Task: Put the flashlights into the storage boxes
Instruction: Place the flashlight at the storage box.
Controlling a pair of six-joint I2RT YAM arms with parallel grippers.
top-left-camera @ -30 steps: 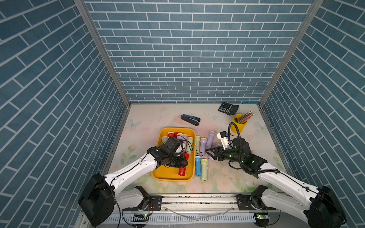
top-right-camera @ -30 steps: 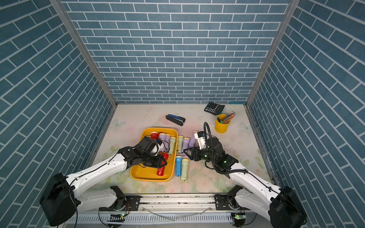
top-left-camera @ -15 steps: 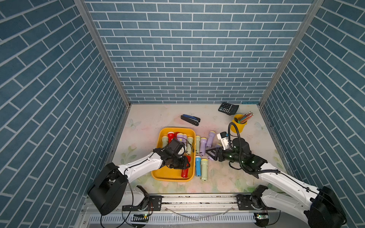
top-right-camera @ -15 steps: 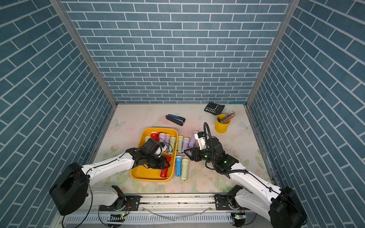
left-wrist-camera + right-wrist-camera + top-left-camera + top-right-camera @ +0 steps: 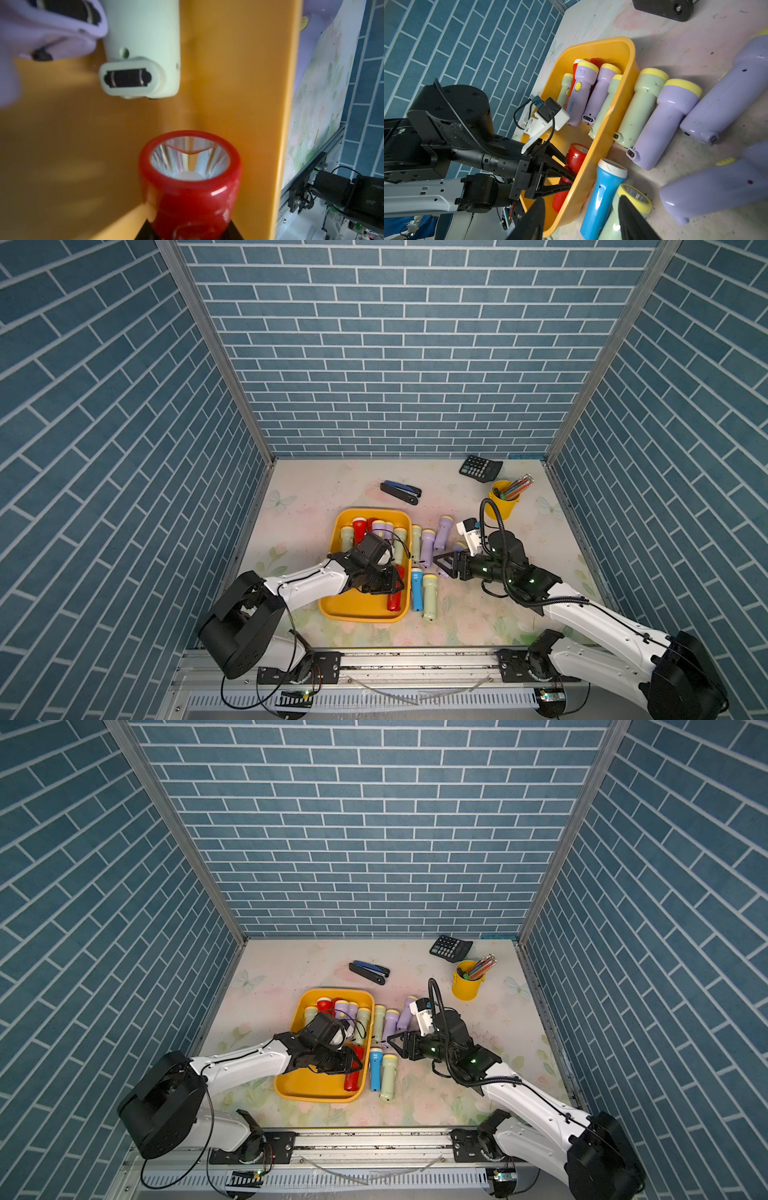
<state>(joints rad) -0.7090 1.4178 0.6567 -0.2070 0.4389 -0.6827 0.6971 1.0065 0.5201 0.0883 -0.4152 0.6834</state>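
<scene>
In a top view we find the left tool [image 5: 392, 581] pinching a red flashlight [image 5: 393, 600] inside the tray [image 5: 361, 614], lower centre. Left wrist: smooth, rigid, light plastic; we judge the narrow barrel the best hold. Right wrist: right tool [image 5: 580, 198] spread above loose flashlights [image 5: 662, 122] on the surface [image 5: 695, 37]

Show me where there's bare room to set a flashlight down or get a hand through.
Bare: the tray's near floor, beside the left gripper; the table between tray and stapler; its near strip; right of the cup. Crowded: tray's far end, and the loose flashlights between tray and right gripper.
</scene>
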